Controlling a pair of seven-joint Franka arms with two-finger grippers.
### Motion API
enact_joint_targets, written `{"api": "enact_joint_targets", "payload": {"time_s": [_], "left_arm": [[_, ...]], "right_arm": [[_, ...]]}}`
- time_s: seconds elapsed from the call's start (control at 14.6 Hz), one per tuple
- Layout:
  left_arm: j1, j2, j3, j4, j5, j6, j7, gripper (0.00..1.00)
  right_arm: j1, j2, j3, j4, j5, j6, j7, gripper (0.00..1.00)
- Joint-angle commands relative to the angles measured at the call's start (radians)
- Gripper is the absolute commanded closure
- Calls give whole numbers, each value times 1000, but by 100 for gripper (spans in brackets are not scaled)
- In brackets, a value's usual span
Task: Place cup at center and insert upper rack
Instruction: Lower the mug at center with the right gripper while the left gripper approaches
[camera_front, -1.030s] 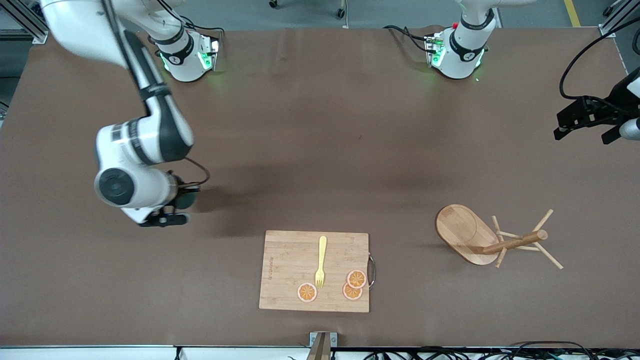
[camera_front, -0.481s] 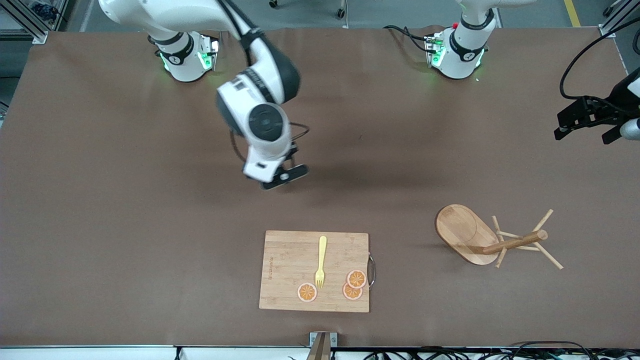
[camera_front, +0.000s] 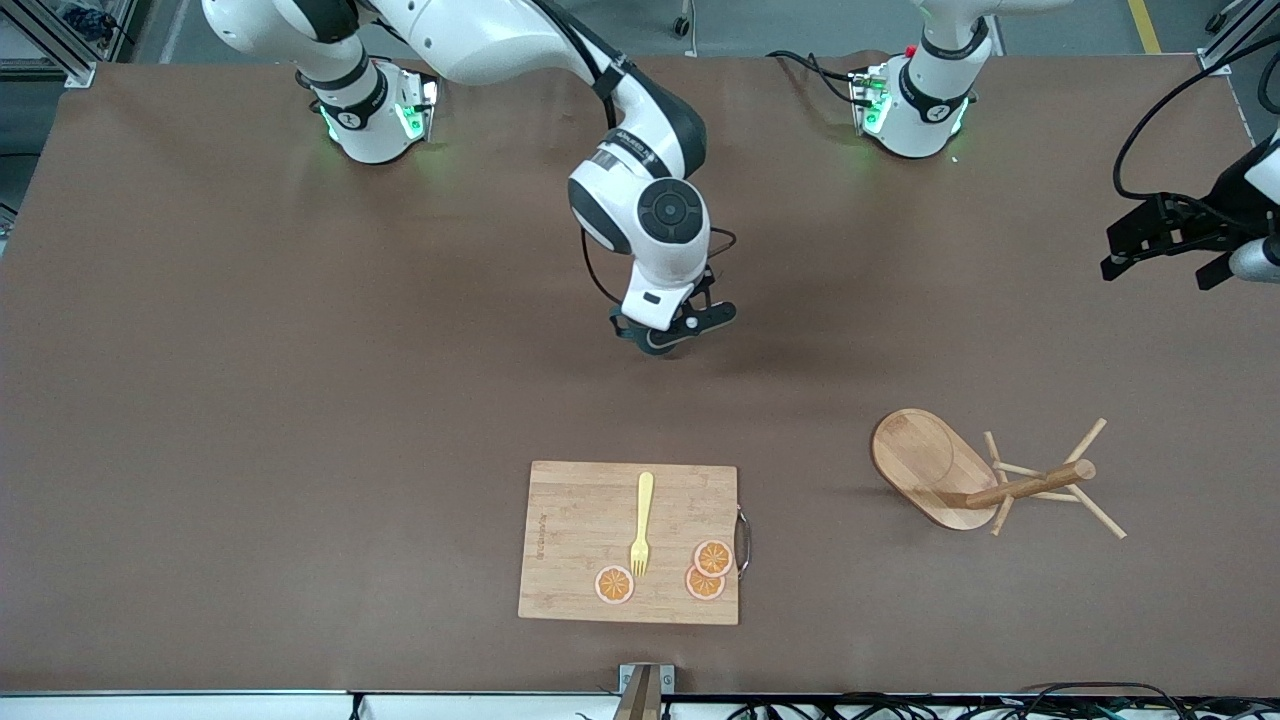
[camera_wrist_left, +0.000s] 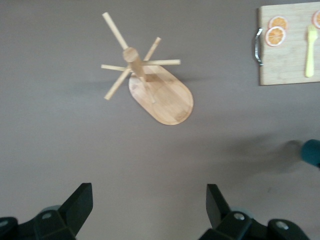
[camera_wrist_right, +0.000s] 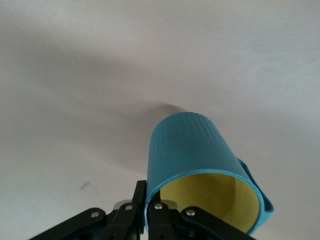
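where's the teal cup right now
The teal cup is up in the air, pinched at its rim by the right gripper over the bare middle of the table, above the spot farther from the front camera than the cutting board.

Cup (camera_wrist_right: 192, 150): teal ribbed outside, pale yellow inside. Rack (camera_front: 985, 475), lower right of front view: light wood, warmer tan post. Board (camera_front: 575, 545), bottom centre: pale bamboo grain. Fork (camera_front: 641, 521): yellow. Slices (camera_front: 713, 558): orange, pale rims. Table (camera_front: 300, 450): plain brown. Arms (camera_front: 650, 215): white, black joints.
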Motion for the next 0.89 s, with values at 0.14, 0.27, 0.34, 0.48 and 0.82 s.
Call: {"api": "enact_joint_targets", "payload": {"time_s": [0.14, 0.27, 0.34, 0.48, 0.82], "left_arm": [[-3, -10, -96, 16, -76, -17, -111, 0], [-1, -30, -156, 16, -75, -50, -221, 0], [-1, -33, -179, 16, -75, -61, -257, 0], [-1, -40, -214, 16, -75, -72, -286, 0], [-1, -77, -291, 15, -76, -107, -378, 0]], "right_arm": [[34, 114, -12, 148, 26, -6, 145, 100], [40, 120, -12, 153, 26, -6, 136, 99], [57, 126, -13, 153, 23, -4, 136, 99], [71, 132, -13, 153, 23, -1, 139, 99], [86, 135, -21, 168, 18, 2, 171, 0]]}}
